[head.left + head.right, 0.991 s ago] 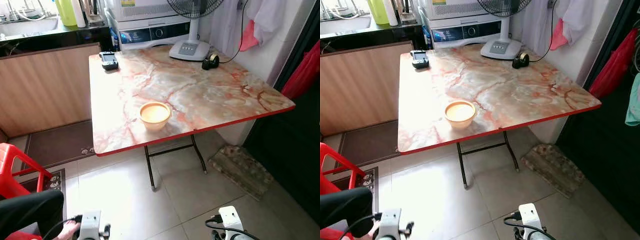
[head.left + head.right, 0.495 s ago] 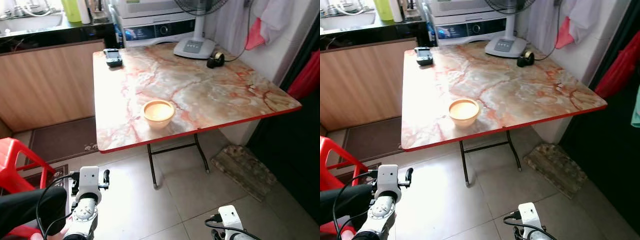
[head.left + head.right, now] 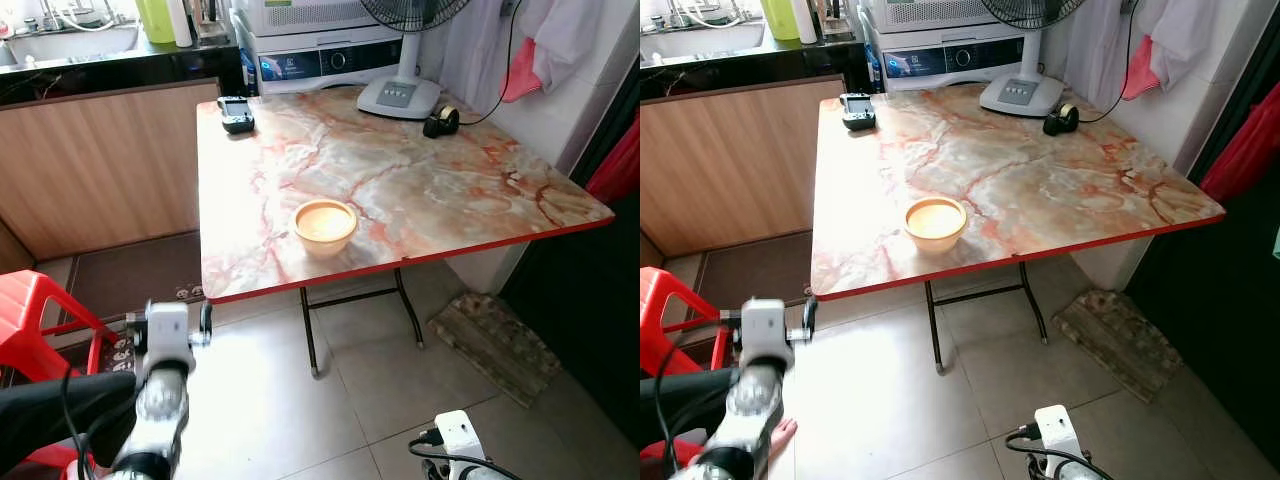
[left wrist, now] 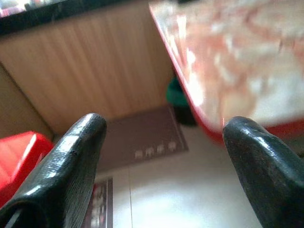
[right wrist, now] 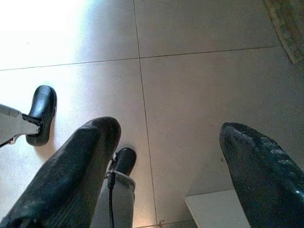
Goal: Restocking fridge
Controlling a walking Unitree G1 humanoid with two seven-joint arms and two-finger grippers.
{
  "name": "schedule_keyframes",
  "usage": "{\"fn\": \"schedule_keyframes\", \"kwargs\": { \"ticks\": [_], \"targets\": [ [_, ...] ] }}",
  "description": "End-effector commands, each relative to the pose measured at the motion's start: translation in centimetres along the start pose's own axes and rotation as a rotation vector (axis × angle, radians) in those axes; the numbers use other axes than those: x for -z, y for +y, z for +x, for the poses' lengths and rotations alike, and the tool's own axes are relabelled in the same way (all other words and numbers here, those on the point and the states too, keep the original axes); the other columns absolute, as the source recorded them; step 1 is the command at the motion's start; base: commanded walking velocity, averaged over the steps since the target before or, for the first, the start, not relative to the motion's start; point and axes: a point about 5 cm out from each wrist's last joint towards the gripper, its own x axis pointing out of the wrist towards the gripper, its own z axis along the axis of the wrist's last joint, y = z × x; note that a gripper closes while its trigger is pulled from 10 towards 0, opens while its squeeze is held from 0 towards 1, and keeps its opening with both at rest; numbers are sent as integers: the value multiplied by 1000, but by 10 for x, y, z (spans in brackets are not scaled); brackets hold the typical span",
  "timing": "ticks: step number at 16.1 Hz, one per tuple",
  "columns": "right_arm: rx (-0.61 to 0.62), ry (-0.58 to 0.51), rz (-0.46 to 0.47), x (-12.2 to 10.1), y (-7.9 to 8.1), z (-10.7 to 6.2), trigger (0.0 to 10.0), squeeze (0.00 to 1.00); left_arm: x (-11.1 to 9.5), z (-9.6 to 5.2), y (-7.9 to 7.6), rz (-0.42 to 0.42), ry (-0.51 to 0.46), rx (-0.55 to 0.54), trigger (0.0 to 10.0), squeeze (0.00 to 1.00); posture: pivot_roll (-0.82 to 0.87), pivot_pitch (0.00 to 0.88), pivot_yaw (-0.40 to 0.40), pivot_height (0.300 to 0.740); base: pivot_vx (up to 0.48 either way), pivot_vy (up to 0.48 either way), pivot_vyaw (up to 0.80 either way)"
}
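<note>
Your left end effector (image 4: 164,156) is raised in front of you with its two black fingers (image 4: 71,156) spread wide and nothing between them; the wrist view looks past them at the red edge of the bench (image 4: 204,118), a wooden cabinet front (image 4: 95,71) and a brown floor mat (image 4: 142,142). From the head, that arm (image 3: 160,390) shows blurred, low at your left, over the tiled floor (image 3: 260,400) and short of the bench's near edge.

Your right end effector (image 5: 166,175) hangs low, fingers also wide apart and empty, pointing down at the floor tiles (image 5: 199,95) and the robot's own black feet (image 5: 42,111).

On the marble-patterned bench (image 3: 420,190) a small yellow bowl (image 3: 325,224) stands near the front edge, well apart from both end effectors. At the far side lie a dark handset (image 3: 236,113), a fan base (image 3: 398,97) and a roll of tape (image 3: 441,122). A red plastic chair (image 3: 35,320) stands at your left, and a folded rug (image 3: 495,345) lies on the floor at the right.
</note>
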Motion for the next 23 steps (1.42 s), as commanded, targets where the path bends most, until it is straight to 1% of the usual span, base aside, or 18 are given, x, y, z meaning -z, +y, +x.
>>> {"fn": "schedule_keyframes", "kwargs": {
  "ticks": [1, 6, 7, 9, 10, 11, 13, 15, 19, 20, 22, 23],
  "targets": [
    [2, -6, -7, -3, -1, 0, 10000, 0, -14, 7, -2, 0, -67, 6, 10000, 0, 47, 0, 0, 740, 0, 0, 0],
    [15, -14, -17, -4, -2, 0, 10000, 0, -48, 23, -8, -48, -188, 19, 10000, 0, 38, 0, 2, 740, 0, 0, 0],
    [29, -22, -6, -4, -3, 0, 10000, 0, -57, 29, -11, -76, -202, 35, 10000, 0, 39, 0, 3, 740, 0, 0, 0],
    [29, -33, 18, -4, -2, 0, 10000, 0, -67, 34, -13, -89, -227, 57, 10000, 0, 32, 0, 5, 740, 0, 0, 0],
    [29, -35, 20, -4, -2, 0, 10000, 0, -69, 34, -14, -98, -234, 60, 10000, 0, 32, 0, 5, 740, 0, 0, 0],
    [32, -41, 28, -4, -2, 0, 10000, 0, -74, 37, -16, -120, -239, 80, 10000, 0, 31, 0, 6, 740, 0, 0, 0],
    [36, -47, 35, -4, -2, 0, 10000, 0, -76, 39, -20, -149, -224, 114, 10000, 0, 26, 0, 7, 740, 0, 0, 0],
    [40, -49, 32, -3, -2, 0, 10000, 0, -76, 39, -23, -193, -210, 119, 10000, 0, 22, 0, 11, 740, 0, 0, 0],
    [39, -50, 42, -2, -2, 0, 10000, 0, -78, 40, -23, -197, -205, 140, 10000, 0, 17, 0, 17, 740, 213, 0, 0],
    [38, -45, 48, -1, -1, 0, 10000, 0, -79, 41, -23, -206, -205, 143, 10000, 0, 13, 0, 20, 740, 289, 0, -800],
    [34, -40, 24, 0, -1, 0, 10000, 0, -79, 41, -25, -206, -202, 158, 10000, 0, 6, 0, 21, 740, 291, 0, -800],
    [34, -44, 30, 0, -1, 0, 10000, 0, -79, 41, -25, -207, -200, 161, 10000, 0, 6, 0, 21, 740, 292, 0, 0]
  ]
}}
